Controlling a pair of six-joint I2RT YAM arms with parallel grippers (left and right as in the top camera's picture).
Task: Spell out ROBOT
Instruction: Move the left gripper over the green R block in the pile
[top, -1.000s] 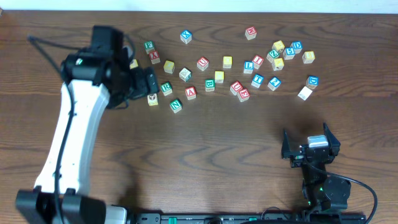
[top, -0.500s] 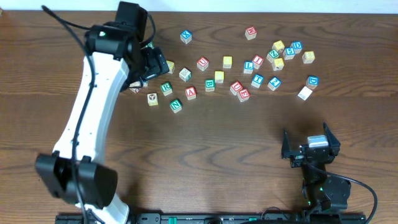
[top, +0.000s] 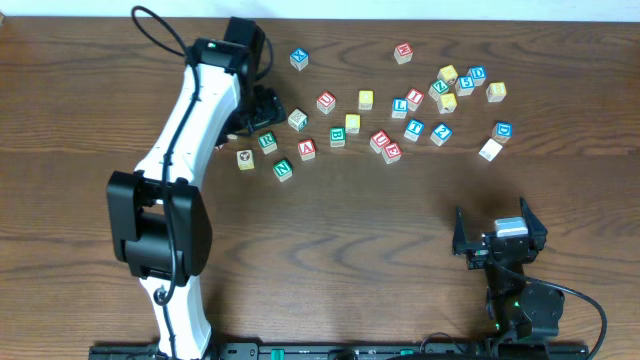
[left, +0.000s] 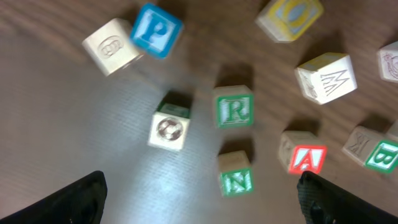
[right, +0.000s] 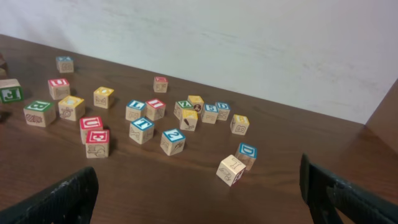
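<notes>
R cube (left: 234, 110), green letter up, lies on the desk (top: 350, 230) below the left tool (left: 200, 190), roughly between its fingers in the wrist view. N cube (left: 236, 180) is just beside it. B cube (left: 380, 155) is further along by the red A cube (left: 306, 158), with the yellow O cube (left: 290, 15) beyond. No word laid out yet; letters scattered. Left tool wide open, empty, hovering. Right tool (right: 199, 186) wide open, empty, well apart from the cubes. Step judged: picking the first letter. Next: descend centred on R, fingers clear of N, close, carry to bare desk
</notes>
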